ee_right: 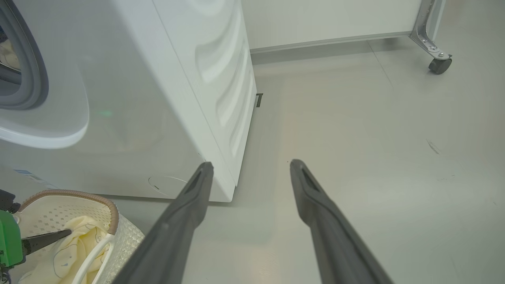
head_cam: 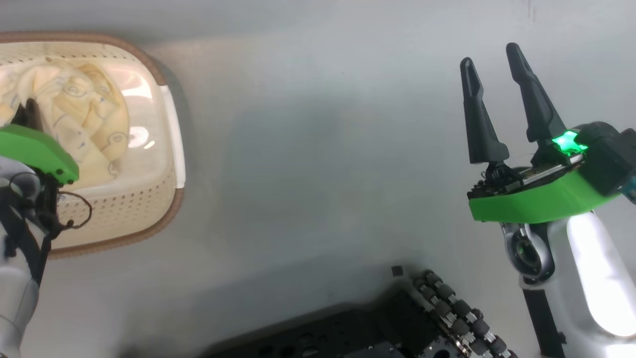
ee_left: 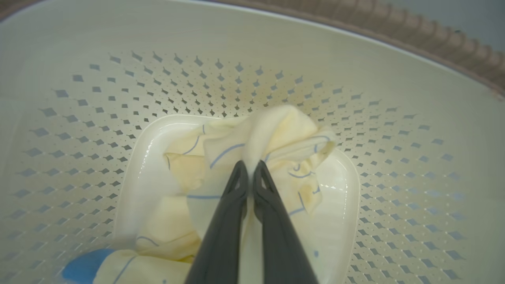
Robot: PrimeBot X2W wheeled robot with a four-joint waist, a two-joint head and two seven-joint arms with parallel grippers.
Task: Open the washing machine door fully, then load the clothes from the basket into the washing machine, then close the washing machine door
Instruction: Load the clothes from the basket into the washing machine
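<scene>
Fingers of my left gripper (ee_left: 250, 169) press together on a fold of the clothes (ee_left: 276, 130). That pale yellow fabric is bunched just ahead of the tips and under them, down inside the basket (ee_left: 355, 79), whose perforated wall rises beyond it. My right gripper (ee_right: 251, 164) hangs with its fingers wide apart, holding nothing, above the grey floor (ee_right: 375, 138). Ahead to its left stands the washing machine (ee_right: 158, 98), with the basket by its foot. A caster (ee_right: 436, 65) sits far ahead to the right.
</scene>
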